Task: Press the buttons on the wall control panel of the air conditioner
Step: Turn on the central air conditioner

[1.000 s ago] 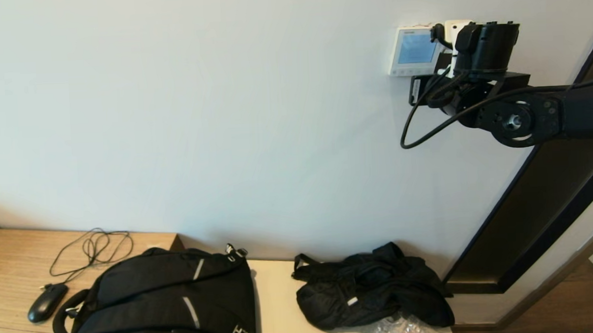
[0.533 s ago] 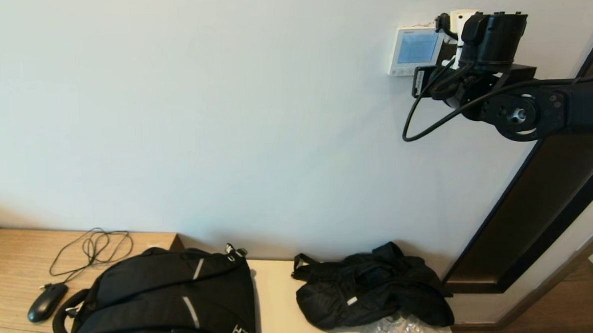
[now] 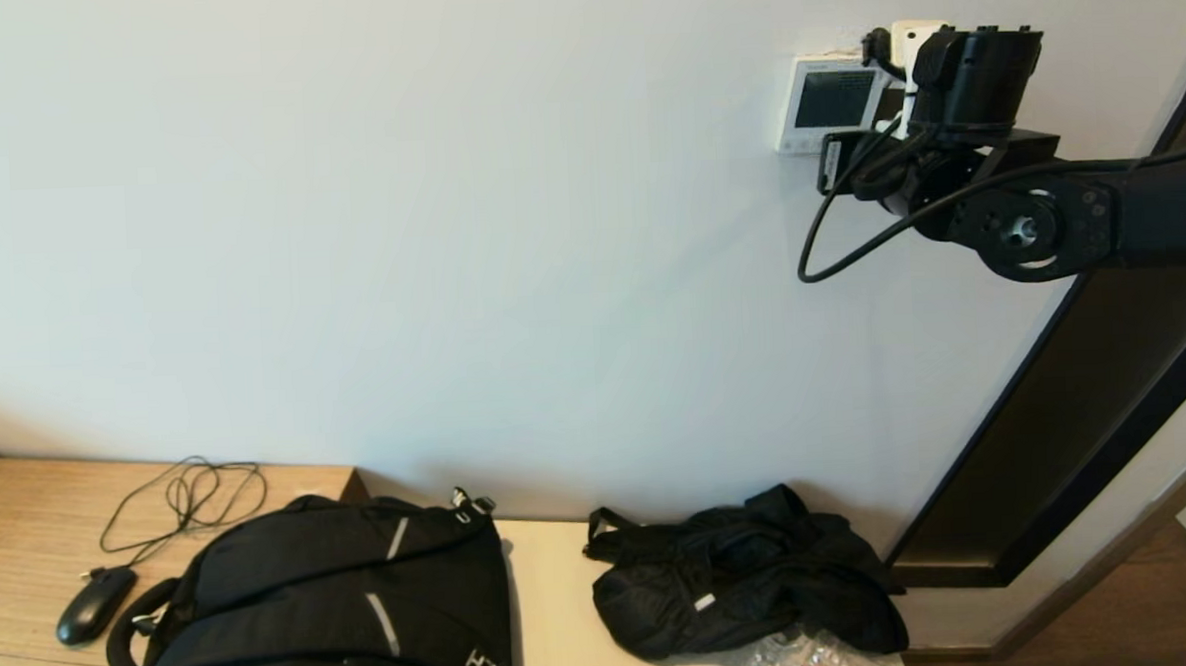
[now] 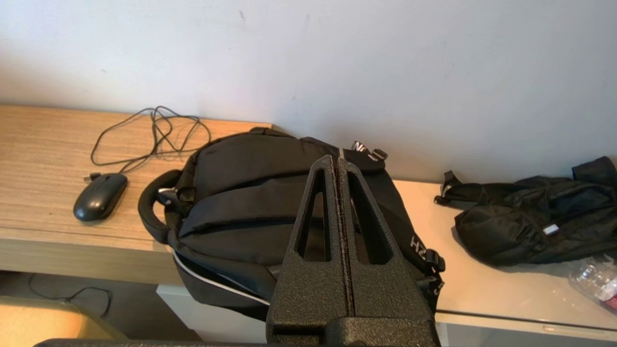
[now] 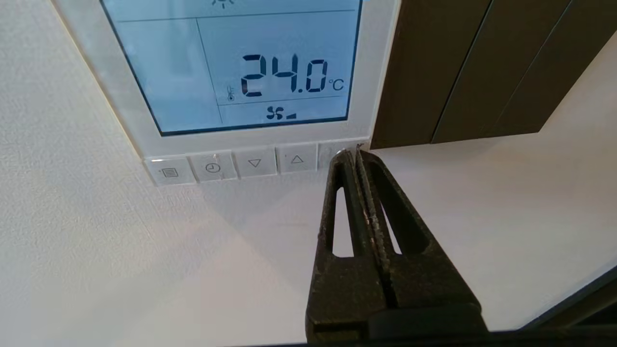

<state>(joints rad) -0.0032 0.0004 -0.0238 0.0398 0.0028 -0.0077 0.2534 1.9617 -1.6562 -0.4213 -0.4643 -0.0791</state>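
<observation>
The white wall control panel (image 3: 823,103) hangs high on the wall; its screen looks dark in the head view. In the right wrist view the panel (image 5: 371,72) shows a lit pale blue screen reading 24.0 °C. A row of flat white-grey buttons (image 5: 254,164) runs along its lower edge. My right gripper (image 5: 351,153) is shut, and its tips touch the last button of the row, at the panel's corner next to the up-arrow button (image 5: 296,159). My right arm (image 3: 1039,223) hides the fingers in the head view. My left gripper (image 4: 336,161) is shut and empty, parked in front of the backpack.
A dark brown panel (image 5: 443,67) adjoins the control panel. A white part of my right wrist sits just beside the control panel. On the bench below lie a black backpack (image 3: 335,614), a black bag (image 3: 744,577), a wired mouse (image 3: 92,605) and a plastic wrapper (image 3: 818,663). A dark frame (image 3: 1087,421) slants down the wall at the right.
My right arm rose a little at the panel's lower edge, then shifted slightly left. In the head view the panel's screen went from pale blue to dark.
</observation>
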